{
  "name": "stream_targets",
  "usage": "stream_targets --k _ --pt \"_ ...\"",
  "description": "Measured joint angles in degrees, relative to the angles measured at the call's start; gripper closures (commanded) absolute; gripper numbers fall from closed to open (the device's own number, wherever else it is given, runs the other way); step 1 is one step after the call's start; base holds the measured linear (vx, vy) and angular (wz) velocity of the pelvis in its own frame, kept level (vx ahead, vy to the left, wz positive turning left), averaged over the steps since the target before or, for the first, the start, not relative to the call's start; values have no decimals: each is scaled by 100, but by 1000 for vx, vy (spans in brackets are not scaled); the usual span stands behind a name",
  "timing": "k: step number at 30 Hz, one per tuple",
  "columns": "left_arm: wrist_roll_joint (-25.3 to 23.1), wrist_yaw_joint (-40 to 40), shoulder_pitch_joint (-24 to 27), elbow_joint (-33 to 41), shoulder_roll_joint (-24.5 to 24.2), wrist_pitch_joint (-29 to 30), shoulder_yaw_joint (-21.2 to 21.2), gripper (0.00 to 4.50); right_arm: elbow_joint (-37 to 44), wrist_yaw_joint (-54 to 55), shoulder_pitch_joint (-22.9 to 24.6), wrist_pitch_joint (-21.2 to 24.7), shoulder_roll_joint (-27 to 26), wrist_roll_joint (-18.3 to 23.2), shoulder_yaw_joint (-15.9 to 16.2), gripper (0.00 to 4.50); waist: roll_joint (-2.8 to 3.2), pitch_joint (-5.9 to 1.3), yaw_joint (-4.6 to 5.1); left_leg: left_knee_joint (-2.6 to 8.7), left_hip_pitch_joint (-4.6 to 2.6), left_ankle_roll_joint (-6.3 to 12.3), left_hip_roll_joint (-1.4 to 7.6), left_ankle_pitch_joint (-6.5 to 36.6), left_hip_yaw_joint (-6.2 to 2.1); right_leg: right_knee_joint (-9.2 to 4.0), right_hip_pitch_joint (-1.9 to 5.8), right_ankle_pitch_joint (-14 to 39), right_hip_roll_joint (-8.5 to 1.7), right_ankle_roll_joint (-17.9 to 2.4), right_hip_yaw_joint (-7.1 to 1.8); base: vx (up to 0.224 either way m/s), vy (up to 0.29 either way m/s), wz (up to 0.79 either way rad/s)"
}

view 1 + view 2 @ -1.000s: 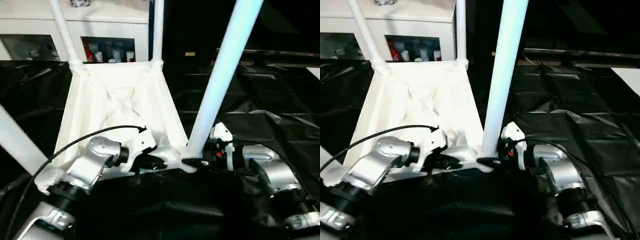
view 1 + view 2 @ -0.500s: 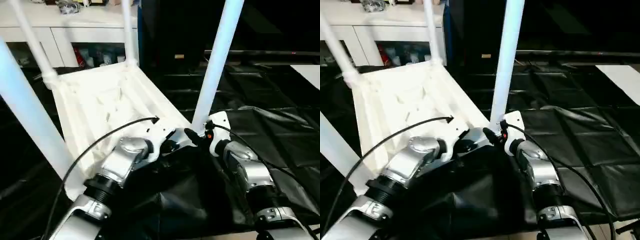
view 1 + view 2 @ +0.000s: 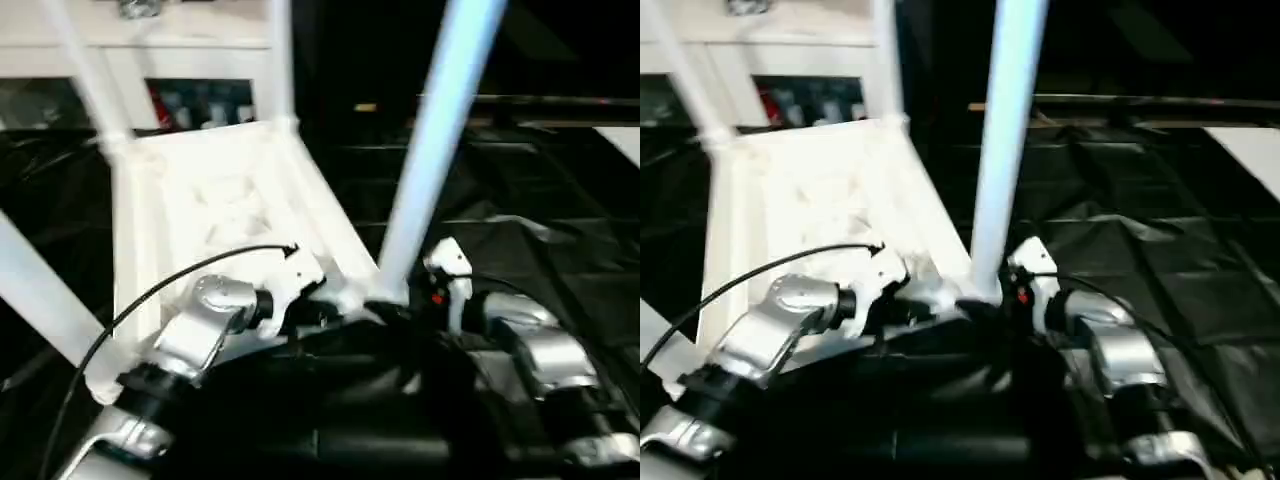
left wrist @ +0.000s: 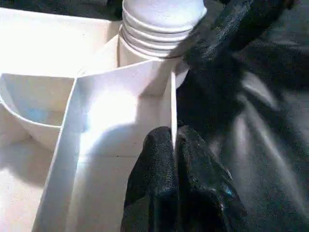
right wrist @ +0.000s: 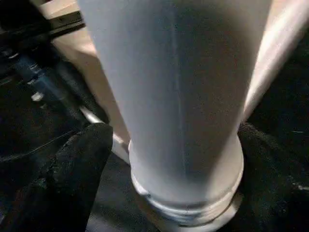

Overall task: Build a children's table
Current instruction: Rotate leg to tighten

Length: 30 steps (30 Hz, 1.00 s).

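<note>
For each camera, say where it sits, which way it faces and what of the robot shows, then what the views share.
Left eye view: on the head, looking forward and down at the upturned table top; both silver forearms show.
Right eye view: beside it, same scene.
Left wrist view: along the left gripper, shut on the table top's rim.
Right wrist view: close on the near leg between the right gripper's fingers.
Shared: the near leg's base in its corner socket.

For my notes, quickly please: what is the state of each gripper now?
Left gripper: closed, pinching the table top's edge wall.
Right gripper: open, fingers on either side of the near leg.
</note>
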<state>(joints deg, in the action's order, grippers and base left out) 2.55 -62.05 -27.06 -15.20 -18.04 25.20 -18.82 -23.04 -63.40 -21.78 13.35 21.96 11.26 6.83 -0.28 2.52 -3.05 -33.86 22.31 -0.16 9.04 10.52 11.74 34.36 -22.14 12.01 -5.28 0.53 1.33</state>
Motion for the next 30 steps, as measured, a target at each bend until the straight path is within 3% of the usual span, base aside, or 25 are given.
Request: stream_targets --k 3,17,21,25,28,30 --pt "11 -229 25 48 -92 0 -14 450 42 -338 27 41 79 35 33 46 -10 6 -30 -4 2 1 0 -1 0 2 -1 0 -1 -1 1 0 0 0" --pt "52 -364 106 126 -214 -3 -6 450 35 -409 -2 149 49 1 59 161 -18 11 -22 -10 -5 -26 0 11 11 13 4 -3 -2 -4 -10 0 0 0" --pt "-147 365 -74 -263 130 -20 163 450 -321 960 -106 -286 -458 -401 -51 172 -23 6 89 -14 -33 -34 -1 10 11 19 19 -6 -2 -8 -17 0 0 0" --pt "-355 1342 -375 -804 736 44 321 450 -780 2482 -376 -262 -1049 -590 -391 175 -20 6 167 -16 -37 -36 -3 9 11 0 17 9 -2 18 -23 -39 7 -2" --pt "-410 1891 -507 -1037 1117 146 393 450 -1087 3356 -607 -263 -1326 -672 -522 175 19 5 273 -14 -35 -36 -9 9 10 -37 16 11 -3 19 -29 0 0 0" --pt "-457 2097 -571 -1164 1256 146 409 450 -1242 3642 -732 -269 -1464 -727 -609 175 46 2 291 -16 -34 -35 -15 9 11 -40 16 8 -3 16 -38 0 0 0"
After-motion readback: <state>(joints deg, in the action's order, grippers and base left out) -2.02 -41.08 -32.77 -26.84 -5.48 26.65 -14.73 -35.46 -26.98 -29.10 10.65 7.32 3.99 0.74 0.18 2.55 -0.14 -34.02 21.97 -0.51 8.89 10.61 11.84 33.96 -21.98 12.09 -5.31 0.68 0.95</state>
